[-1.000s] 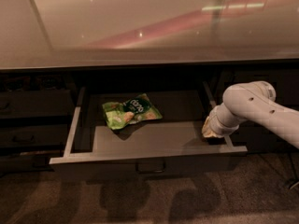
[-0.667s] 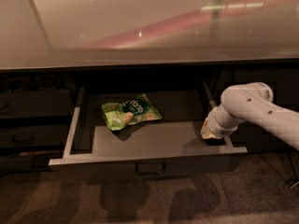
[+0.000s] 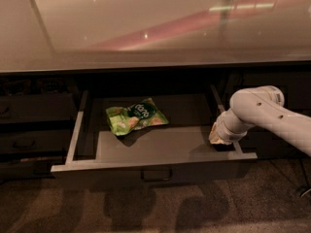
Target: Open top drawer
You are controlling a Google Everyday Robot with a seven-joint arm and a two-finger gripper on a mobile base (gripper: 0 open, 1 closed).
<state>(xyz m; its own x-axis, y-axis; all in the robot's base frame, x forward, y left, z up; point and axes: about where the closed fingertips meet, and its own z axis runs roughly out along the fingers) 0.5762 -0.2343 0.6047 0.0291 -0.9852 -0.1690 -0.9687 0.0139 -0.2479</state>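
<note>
The top drawer point(image 3: 155, 165) is pulled far out under the counter; its grey side walls and floor show, and its small dark loop handle point(image 3: 156, 174) sits at the centre of the front. A green snack bag point(image 3: 135, 116) lies inside, left of centre. My white arm point(image 3: 272, 114) reaches in from the right. My gripper point(image 3: 221, 141) is down at the drawer's right side wall, near the front right corner.
A glossy counter top point(image 3: 146, 28) spans the view above. Narrower dark drawer fronts point(image 3: 29, 125) stack at the left. A dark cabinet front point(image 3: 272, 81) stands at the right behind the arm. Brown carpet floor point(image 3: 194, 203) lies in front.
The arm and gripper have shifted very slightly; the drawer and the snack bag stay where they were.
</note>
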